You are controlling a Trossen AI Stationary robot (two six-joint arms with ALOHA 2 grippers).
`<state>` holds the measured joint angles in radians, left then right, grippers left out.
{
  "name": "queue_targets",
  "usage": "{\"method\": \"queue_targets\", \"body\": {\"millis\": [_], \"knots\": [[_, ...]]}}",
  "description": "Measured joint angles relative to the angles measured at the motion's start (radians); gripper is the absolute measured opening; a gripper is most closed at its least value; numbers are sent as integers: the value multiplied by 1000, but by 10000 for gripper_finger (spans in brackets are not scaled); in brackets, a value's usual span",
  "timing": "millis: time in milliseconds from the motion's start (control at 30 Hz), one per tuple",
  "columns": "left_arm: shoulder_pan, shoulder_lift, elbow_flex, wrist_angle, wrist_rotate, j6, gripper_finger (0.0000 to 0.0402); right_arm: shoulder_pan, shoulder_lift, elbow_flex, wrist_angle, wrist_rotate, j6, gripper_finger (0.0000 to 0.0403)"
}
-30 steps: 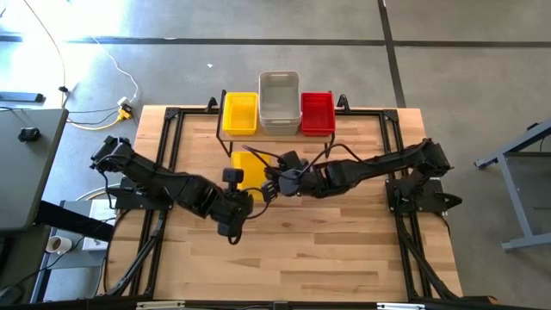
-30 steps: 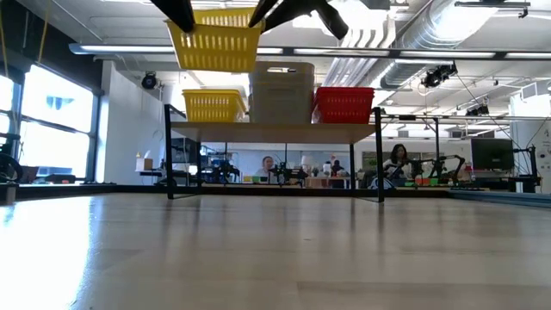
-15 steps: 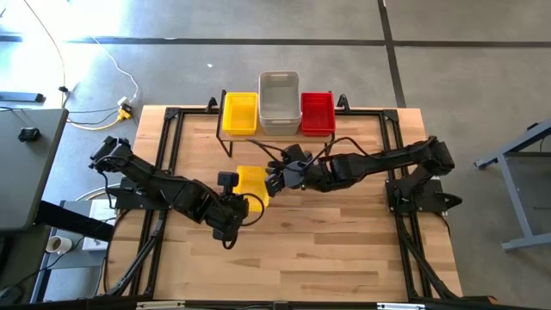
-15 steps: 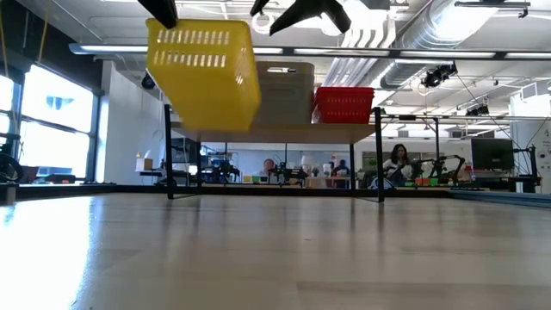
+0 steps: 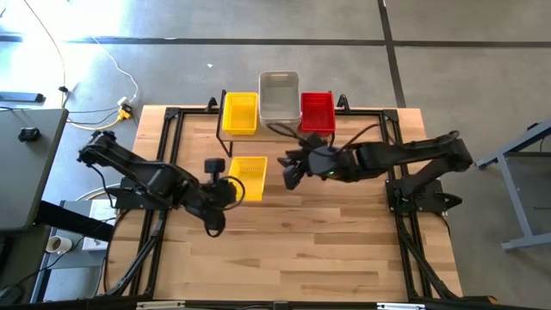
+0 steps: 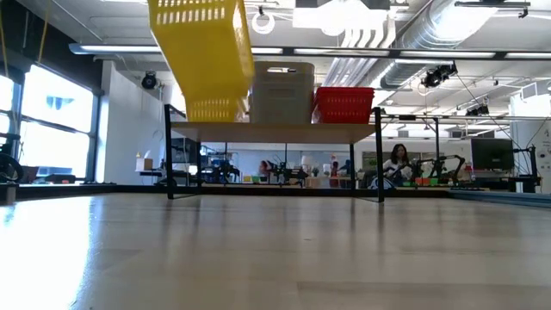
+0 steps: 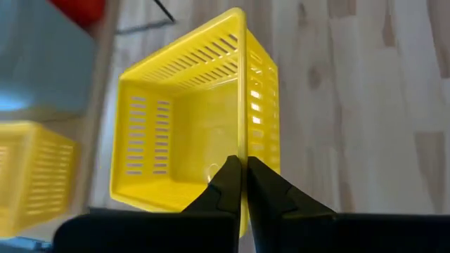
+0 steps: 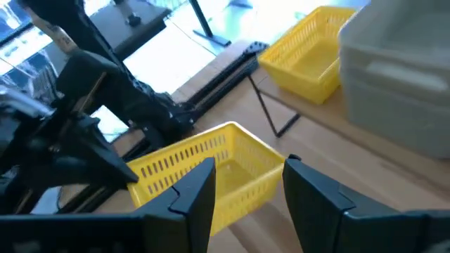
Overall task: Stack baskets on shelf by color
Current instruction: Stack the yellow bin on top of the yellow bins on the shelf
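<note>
Loose yellow basket (image 5: 249, 175): held aloft above surface (image 5: 301, 241), in front of shelf (image 6: 275, 131), rim pinched by left gripper (image 7: 242, 184), jaws closed on its wall.
Right gripper (image 8: 242, 186): just beside same basket, jaws spread, gripping nothing.
Shelf, left to right: yellow basket stack (image 5: 240, 113), grey-white stack (image 5: 279, 99), red stack (image 5: 317, 112).

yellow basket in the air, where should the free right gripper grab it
Best guess: the long rim wall opposite the left gripper, which pinches one rim of the yellow basket. The basket hangs tilted, its open mouth showing in the right wrist view. The open right gripper faces it, so it could come straight in and close over that thin wall.
</note>
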<state>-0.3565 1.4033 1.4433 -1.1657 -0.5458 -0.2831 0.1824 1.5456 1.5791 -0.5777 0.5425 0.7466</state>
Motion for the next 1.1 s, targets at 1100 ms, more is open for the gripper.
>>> {"method": "queue_targets", "body": {"millis": [1100], "knots": [[464,-227,-7,5,-146,614,0,-27,-177,-2,-123,218,-180,151]]}}
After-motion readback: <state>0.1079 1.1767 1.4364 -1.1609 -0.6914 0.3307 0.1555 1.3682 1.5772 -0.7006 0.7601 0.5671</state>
